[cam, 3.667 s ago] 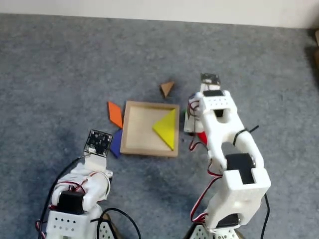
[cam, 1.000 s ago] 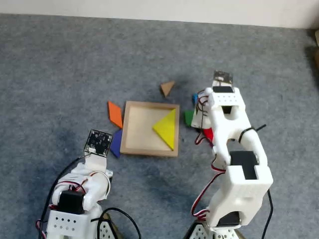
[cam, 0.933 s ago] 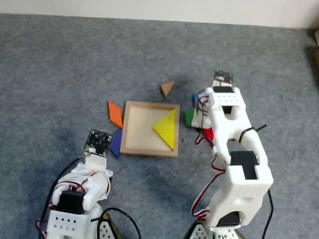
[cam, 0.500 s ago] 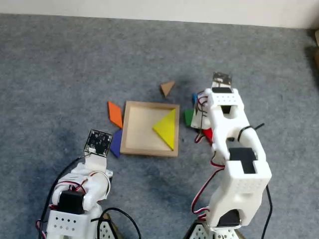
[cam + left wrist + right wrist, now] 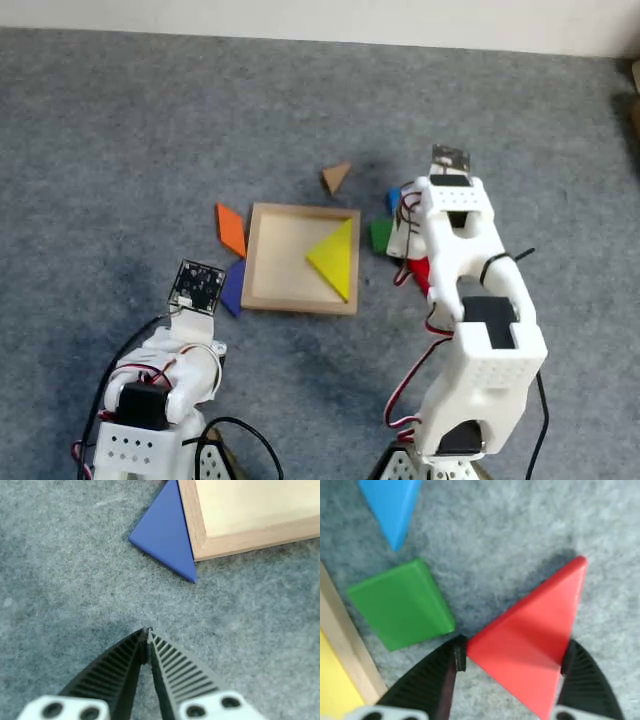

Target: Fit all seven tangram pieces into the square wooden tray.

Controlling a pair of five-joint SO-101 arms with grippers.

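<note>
The square wooden tray lies mid-table with a yellow triangle in its right half. My right gripper is shut on the red triangle, one finger at a corner and the other on an edge, low over the carpet right of the tray. A green square and a light blue triangle lie just beyond it. My left gripper is shut and holds nothing, a short way from the dark blue triangle that touches the tray's corner.
An orange parallelogram lies against the tray's left side. A brown triangle sits on the carpet behind the tray. The right arm covers part of the red triangle from above.
The right arm has swung from the tray's right edge a little farther right and back, uncovering the green square. Over the last second it barely shifts. The left arm has not moved.
</note>
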